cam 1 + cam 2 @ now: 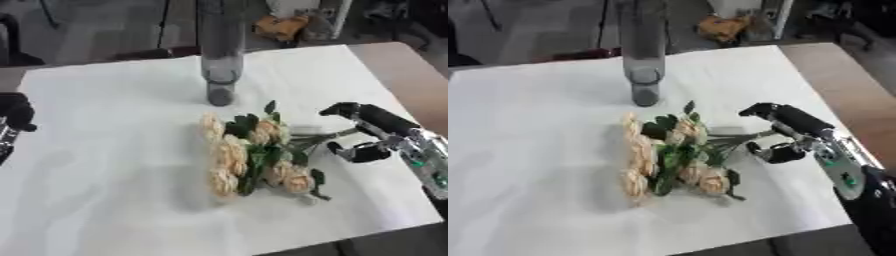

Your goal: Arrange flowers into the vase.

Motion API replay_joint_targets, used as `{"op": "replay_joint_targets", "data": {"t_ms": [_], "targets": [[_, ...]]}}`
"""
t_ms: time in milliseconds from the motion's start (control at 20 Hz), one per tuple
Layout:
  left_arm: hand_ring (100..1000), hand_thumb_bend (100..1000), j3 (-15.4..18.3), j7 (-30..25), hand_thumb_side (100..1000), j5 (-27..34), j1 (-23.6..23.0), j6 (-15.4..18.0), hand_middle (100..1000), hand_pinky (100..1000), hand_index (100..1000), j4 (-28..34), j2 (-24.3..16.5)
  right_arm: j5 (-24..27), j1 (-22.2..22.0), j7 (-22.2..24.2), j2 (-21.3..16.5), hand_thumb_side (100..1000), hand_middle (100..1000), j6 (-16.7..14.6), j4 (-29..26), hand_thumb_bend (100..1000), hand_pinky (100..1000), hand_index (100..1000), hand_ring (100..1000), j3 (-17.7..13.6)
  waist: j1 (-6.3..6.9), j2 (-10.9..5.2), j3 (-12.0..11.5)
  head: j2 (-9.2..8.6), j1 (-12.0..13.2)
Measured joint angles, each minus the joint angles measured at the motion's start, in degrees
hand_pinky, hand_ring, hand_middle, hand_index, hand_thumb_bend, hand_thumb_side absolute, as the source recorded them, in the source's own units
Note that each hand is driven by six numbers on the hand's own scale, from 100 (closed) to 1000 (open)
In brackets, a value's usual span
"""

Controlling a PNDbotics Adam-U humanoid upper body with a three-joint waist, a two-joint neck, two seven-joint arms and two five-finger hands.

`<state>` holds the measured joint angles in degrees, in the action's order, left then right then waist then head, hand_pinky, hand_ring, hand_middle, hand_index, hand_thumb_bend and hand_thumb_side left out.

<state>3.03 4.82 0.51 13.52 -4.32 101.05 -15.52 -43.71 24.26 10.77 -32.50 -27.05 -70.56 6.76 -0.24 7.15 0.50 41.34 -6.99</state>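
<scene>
Flowers (249,152) lie flat on the white cloth (105,165), stems pointing toward the right hand (372,135), blooms away from it. Its fingers and thumb bracket the stem ends, apart. Vase (220,50) stands upright beyond.

We seem to be in a workshop or lab. A white sheet (114,165) covers the brown wooden worktop (411,75). Behind it we see grey floor (96,30) and blurred clutter.

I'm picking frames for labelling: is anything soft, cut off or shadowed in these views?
Left eye view: the bouquet is soft and shadows the cloth on its left; the vase runs off the top. Right eye view: the right hand is equally soft; no glare on the tablecloth.
</scene>
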Motion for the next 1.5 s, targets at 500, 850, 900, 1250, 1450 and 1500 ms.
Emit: {"op": "replay_joint_targets", "data": {"t_ms": [500, 850, 900, 1250, 1450, 1500], "targets": [[741, 947, 0.0, 0.0, 610, 0.0, 0.0, 0.0, 641, 566, 672, 0.0, 0.0, -2.3, 1.4, -0.7, 0.6, 159, 814, -0.7, 3.1, 276, 832, 913, 864, 0.3, 0.00, 0.00, -0.2, 0.01, -0.5], [741, 947, -0.2, -0.1, 610, 0.0, 0.0, -0.1, 640, 567, 671, 0.0, 0.0, -3.8, 1.8, -1.3, 1.0, 160, 814, -0.9, 4.6, 279, 830, 912, 863, 0.4, 0.00, 0.00, -0.5, 0.02, -0.8], [741, 946, -0.2, -0.1, 611, 0.1, 0.0, -0.1, 640, 567, 671, 0.0, 0.0, -4.0, 2.0, -1.4, 1.0, 160, 813, -0.9, 4.8, 279, 830, 911, 863, 0.4, 0.00, 0.00, -0.5, 0.02, -0.8], [740, 943, -0.3, -0.3, 612, 0.2, 0.0, 0.0, 640, 567, 671, 0.0, 0.0, -4.9, 2.5, -2.0, 1.5, 163, 806, -0.9, 5.9, 278, 827, 910, 861, 0.4, 0.00, 0.00, -0.6, 0.03, -1.1], [740, 939, -0.3, -0.3, 614, 0.2, 0.0, 0.0, 640, 567, 671, 0.0, 0.0, -5.4, 2.8, -2.5, 1.7, 163, 806, -0.8, 6.6, 277, 826, 909, 860, 0.3, 0.00, 0.00, -0.9, 0.03, -1.2], [740, 939, -0.3, -0.3, 614, 0.3, 0.0, 0.1, 640, 567, 671, 0.0, 0.0, -5.6, 3.0, -2.6, 1.9, 163, 806, -0.8, 6.7, 277, 826, 909, 860, 0.3, 0.00, 0.00, -0.9, 0.03, -1.2]]}}
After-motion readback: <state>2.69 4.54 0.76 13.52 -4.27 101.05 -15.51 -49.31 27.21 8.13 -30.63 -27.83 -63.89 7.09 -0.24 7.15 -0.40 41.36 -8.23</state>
